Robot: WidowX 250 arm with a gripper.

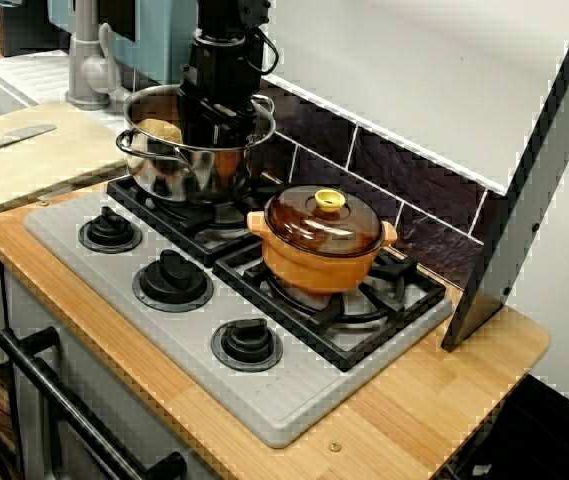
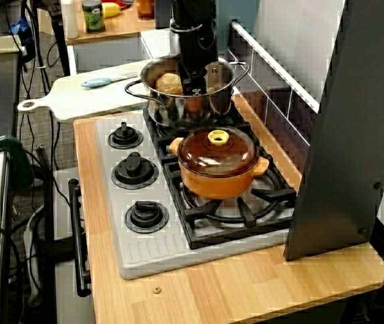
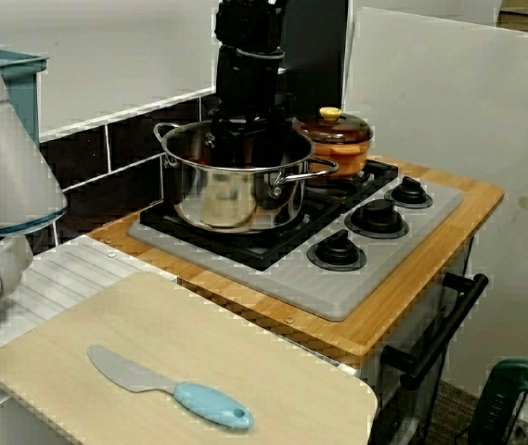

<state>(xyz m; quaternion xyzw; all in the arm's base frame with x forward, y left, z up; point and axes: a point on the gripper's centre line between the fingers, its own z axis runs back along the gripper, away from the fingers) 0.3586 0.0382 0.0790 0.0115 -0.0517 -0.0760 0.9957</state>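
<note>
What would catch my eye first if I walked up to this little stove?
A black robot gripper reaches down into a shiny steel pot on the grey stove, beside a tan bread-like lump inside. Next to that pot sits an orange pot with a brown lid and yellow knob.

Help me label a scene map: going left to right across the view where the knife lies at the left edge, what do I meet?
Blue-handled knife → grey faucet → steel pot, with the tool reaching into it → orange lidded pot → slanted grey panel.
</note>
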